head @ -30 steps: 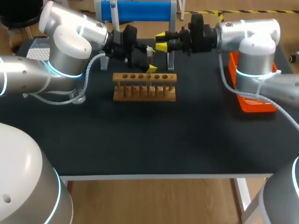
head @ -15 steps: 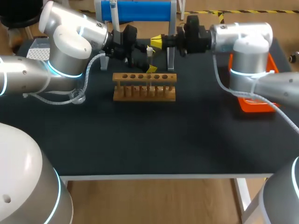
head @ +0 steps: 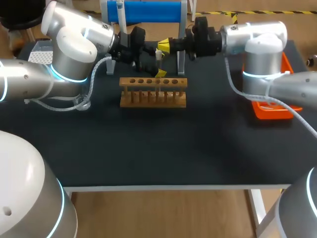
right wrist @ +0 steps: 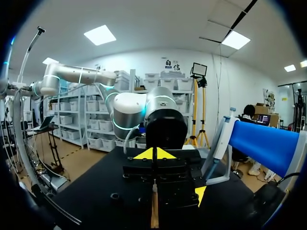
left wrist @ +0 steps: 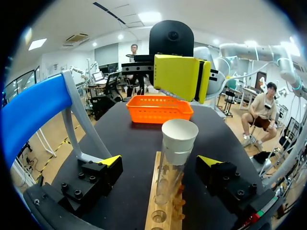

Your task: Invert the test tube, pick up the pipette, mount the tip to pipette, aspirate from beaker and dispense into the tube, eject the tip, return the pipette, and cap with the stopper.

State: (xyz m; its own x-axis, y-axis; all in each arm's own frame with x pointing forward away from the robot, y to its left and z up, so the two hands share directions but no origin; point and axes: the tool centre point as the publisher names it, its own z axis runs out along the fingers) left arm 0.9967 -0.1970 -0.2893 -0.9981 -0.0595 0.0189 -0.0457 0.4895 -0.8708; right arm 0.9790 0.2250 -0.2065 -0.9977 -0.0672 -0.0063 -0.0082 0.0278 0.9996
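Wooden test-tube rack (head: pixel 153 91) at upper middle of the head view, on the black worktop (head: pixel 198 148), a row of holes along its top bar. Glass test tube (left wrist: pixel 171 179) upright in a hole near the middle of the row, white stopper (left wrist: pixel 180 136) seated in its mouth. Liquid level inside not to be made out.

Around the tube, left tool (left wrist: pixel 160 161) wide open, one yellow tip on either side, neither touching the glass. Opposite it, right tool (head: pixel 162 46) with fingers closed flat together and nothing seen between them. From the left wrist, ahead of the open fingers and beyond the stopper, with a strip of orange tray (head: pixel 270 111) showing between tool and stopper. Cannot tell from the head view whether the two touch.

Blue pipette stand (head: pixel 148 11) at the top edge of the head view, cut off above. White pipette (head: pixel 120 11) hung at its left end, only part of the body in frame. Orange tray at right, partly hidden by the right arm. Tip box (head: pixel 40 53) at upper left, half hidden behind the left arm. Clear round shape (head: pixel 85 104) below that arm, hose loop or vessel, not to be told apart.
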